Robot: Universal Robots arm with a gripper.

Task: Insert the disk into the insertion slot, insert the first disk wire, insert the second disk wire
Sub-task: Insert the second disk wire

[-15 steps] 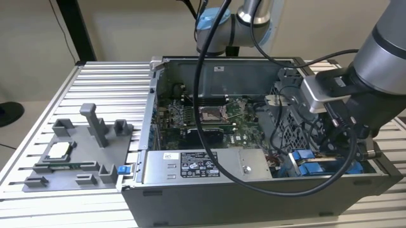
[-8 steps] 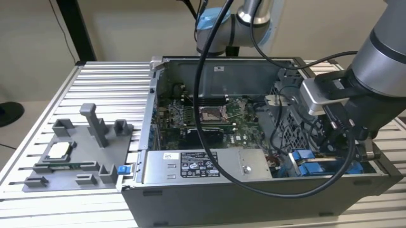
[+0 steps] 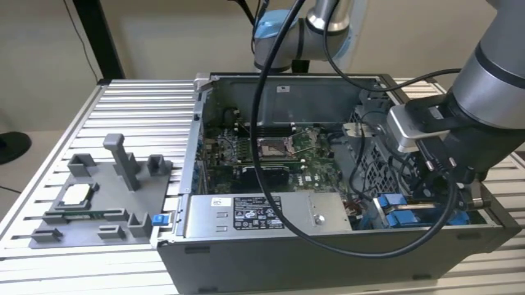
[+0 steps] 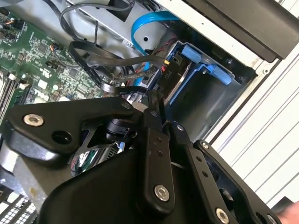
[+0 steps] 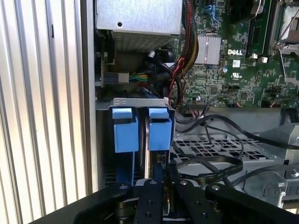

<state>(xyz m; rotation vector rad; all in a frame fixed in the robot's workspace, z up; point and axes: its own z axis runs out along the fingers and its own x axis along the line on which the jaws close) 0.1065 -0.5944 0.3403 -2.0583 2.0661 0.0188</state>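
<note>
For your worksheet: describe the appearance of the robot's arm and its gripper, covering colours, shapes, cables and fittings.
The arm is built of thick grey tubular links, with a light blue cap on one joint. Black cables loop down from it, and a silver-grey box sits near the wrist. In both wrist views the gripper is matt black, made of flat linkage bars joined by silver screws.

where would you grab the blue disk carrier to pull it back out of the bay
Judging by its pose, by the two raised blue tabs on the disk carrier's upper end, coming from above. It stands on edge in the insertion slot, leaving little else exposed. The gripper sits just short of those tabs.
</note>
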